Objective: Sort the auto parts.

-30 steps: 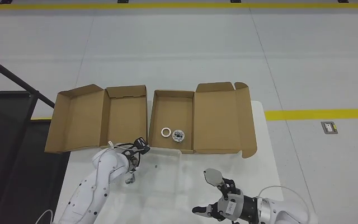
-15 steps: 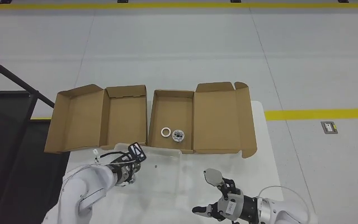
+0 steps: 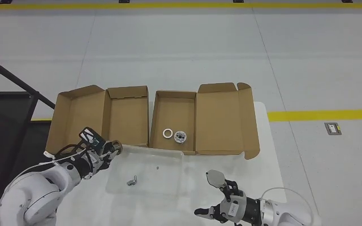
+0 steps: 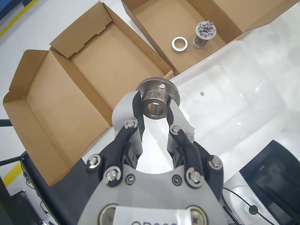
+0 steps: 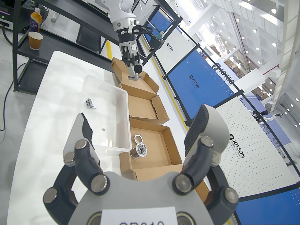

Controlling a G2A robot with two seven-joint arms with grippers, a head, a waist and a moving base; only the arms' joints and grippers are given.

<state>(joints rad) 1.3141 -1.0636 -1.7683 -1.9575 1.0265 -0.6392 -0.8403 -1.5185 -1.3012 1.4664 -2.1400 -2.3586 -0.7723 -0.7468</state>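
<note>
Left fingers (image 4: 137, 112) are clamped on the neck of a flanged steel bushing (image 4: 155, 100), one ribbed pad on each side of the tube. The right wrist view shows them pointing nearly level, tilted slightly down, with the flange at the far end. In the top view the bushing (image 3: 116, 148) hangs at the far left corner of the clear plastic tray (image 3: 164, 175), just by the front wall of the left cardboard box (image 3: 127, 118). That box lies open with its lid folded out flat to the left.

Right fingers (image 5: 201, 120) are spread wide with nothing between them. They hover high over the near part of the white desk (image 3: 263, 175), to the right of the tray and well apart from the left arm.

Beside the left box, with side walls touching, stands the right cardboard box (image 3: 172, 107), its lid opened out to the right. Inside it, close to the front wall, a flat metal ring (image 3: 168, 133) lies just beside a toothed hub (image 3: 180, 136) that stands on end. The two are close together but not touching.

One small metal bracket (image 3: 132, 181) lies on the tray floor in the near left part. A tiny dark speck (image 4: 202, 93) sits farther in toward the middle. The tray's far rim runs along the front walls of both boxes.
</note>
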